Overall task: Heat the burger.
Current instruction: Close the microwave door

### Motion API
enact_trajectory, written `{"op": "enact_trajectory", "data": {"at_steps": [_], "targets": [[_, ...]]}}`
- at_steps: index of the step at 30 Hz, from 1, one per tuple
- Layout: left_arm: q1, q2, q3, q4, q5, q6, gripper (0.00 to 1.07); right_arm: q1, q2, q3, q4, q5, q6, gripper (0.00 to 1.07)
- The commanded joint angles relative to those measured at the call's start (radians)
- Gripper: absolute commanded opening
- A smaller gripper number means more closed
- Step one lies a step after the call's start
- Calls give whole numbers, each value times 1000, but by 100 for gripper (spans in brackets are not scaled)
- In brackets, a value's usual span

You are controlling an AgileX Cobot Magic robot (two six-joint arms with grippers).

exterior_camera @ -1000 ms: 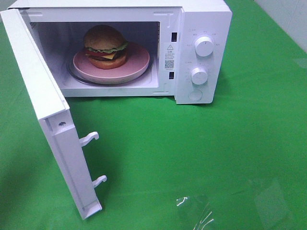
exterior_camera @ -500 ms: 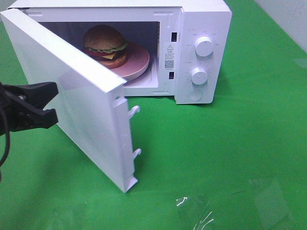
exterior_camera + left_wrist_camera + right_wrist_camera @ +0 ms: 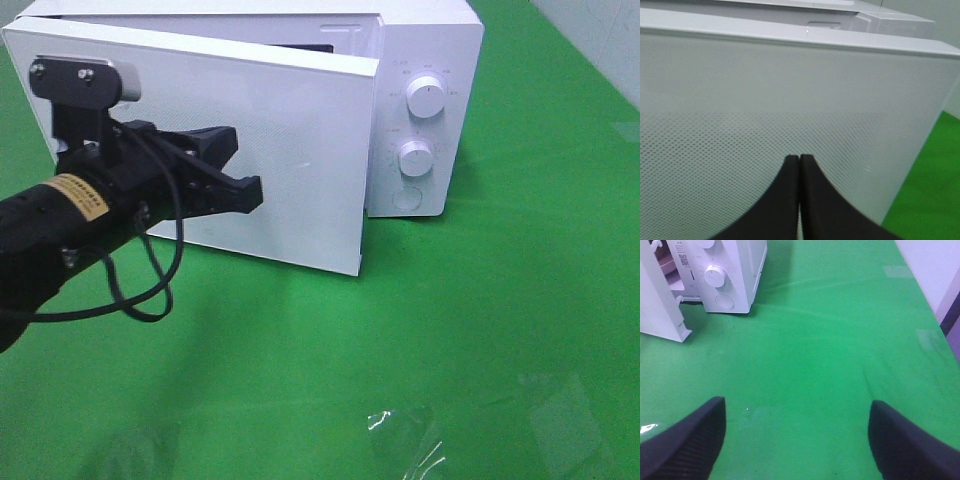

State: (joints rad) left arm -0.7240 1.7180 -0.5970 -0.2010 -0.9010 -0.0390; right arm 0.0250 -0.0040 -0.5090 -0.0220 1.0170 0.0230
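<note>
1. Door (image 3: 300, 150) of the microwave (image 3: 430, 40) stands nearly shut, with a narrow gap at its latch edge. The left gripper (image 3: 799, 161) is set against the panel, likely to push it closed so heating can start.
2. Its fingers (image 3: 782, 200) are pressed together and grip nothing. The perforated panel lies just ahead of their tips. Contact looks likely, though the view is too close to be sure.
3. Hidden from every view, the burger presumably sits inside, beyond the door from those tips.
4. The right gripper (image 3: 796, 410) hangs over bare cloth (image 3: 830, 340), spread wide and empty. The microwave is well ahead of it, so it is clear of the door's swing.
</note>
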Motion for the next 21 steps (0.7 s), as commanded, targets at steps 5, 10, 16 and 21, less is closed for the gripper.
{"op": "enact_trajectory", "data": {"at_steps": [5,10,16,21], "targets": [[-37,70,-126,-53,-9,11,0,-5,-25,1,2,-16,-16,74],[-37,139,-262,-74,71,58,0,-5,-25,1,2,-16,-16,74],[-37,206,-387,-144,119,128,0,-5,-25,1,2,-16,-16,74],[-32,259,-460,-177,121,151,0,-5,-25,1,2,-16,-16,74]]}}
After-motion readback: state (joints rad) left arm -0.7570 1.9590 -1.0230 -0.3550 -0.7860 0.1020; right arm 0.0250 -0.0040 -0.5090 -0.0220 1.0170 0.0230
